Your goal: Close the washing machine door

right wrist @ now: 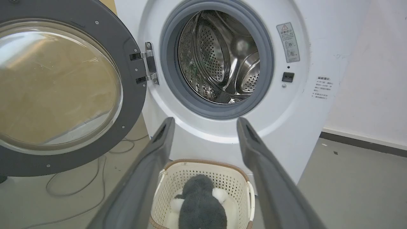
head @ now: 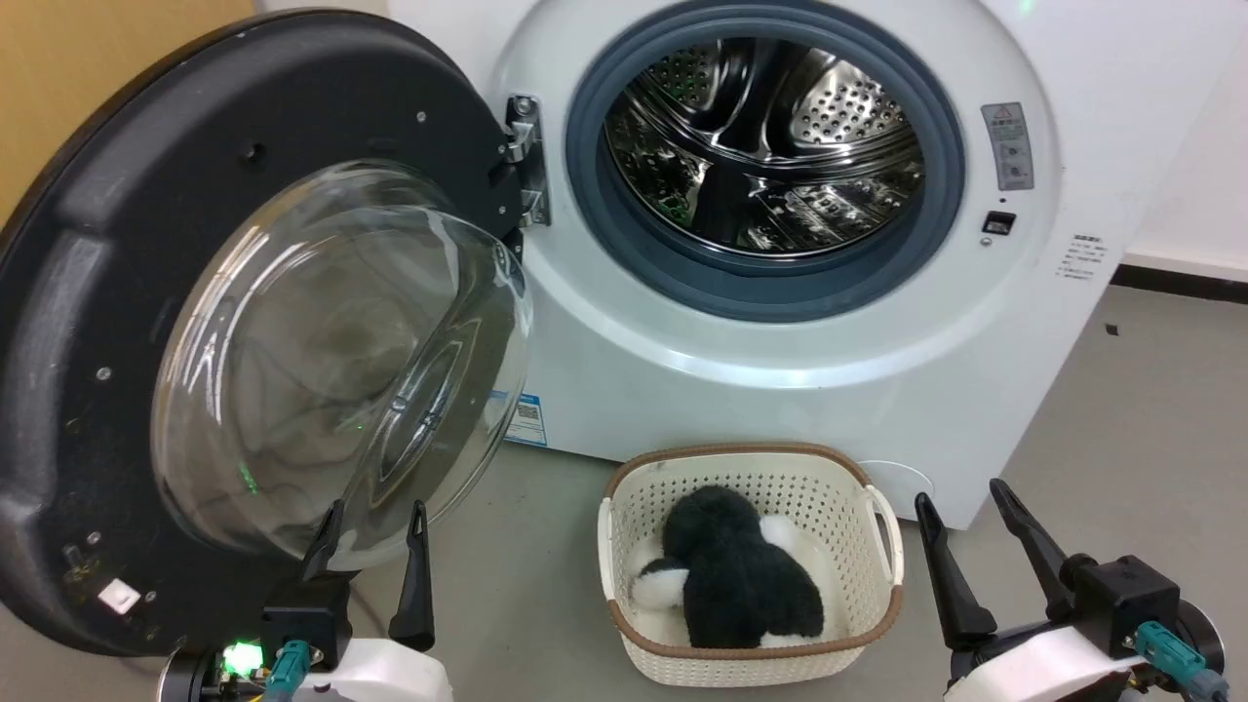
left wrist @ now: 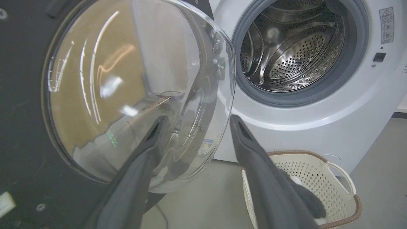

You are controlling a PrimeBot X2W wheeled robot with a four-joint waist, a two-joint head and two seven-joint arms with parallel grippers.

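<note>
Grey floor (head: 1121, 409) meets a white wall (right wrist: 365, 63) with dark skirting (head: 1180, 283), tan panel (head: 97, 58) at left

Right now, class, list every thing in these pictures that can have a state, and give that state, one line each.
washing machine door: swung wide open on its hinge
washing machine: drum opening uncovered
basket: upright on the floor, holding a plush toy
left gripper: open, holding nothing
right gripper: open, holding nothing

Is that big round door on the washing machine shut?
No, the washing machine door hangs wide open on its hinge, leaving the steel drum in plain sight.
</note>
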